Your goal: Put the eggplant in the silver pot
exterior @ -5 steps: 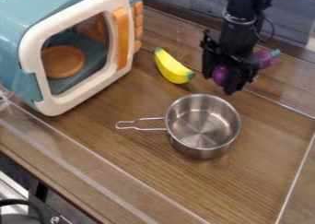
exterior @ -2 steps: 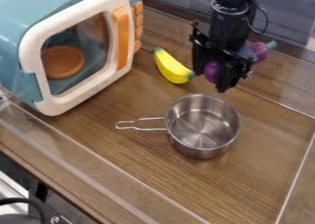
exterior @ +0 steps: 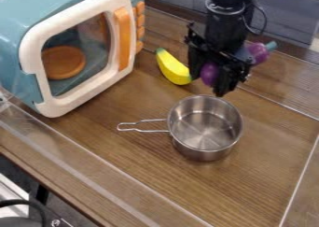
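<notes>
a robot test bench set up as a play kitchen, not a real one. the wooden tabletop fills most of the frame and is fenced by clear plastic walls along the left and lower edges. the kitchen things are toys: a teal-and-white microwave in the upper left, a yellow banana at upper centre, a small silver pot right of centre. a black robot arm comes down from the top edge.

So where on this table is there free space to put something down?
Bare wood lies in front of the pot, toward the near edge, and right of it. It is crowded behind: the banana, the gripper holding the eggplant, and the toy microwave at the left.
</notes>
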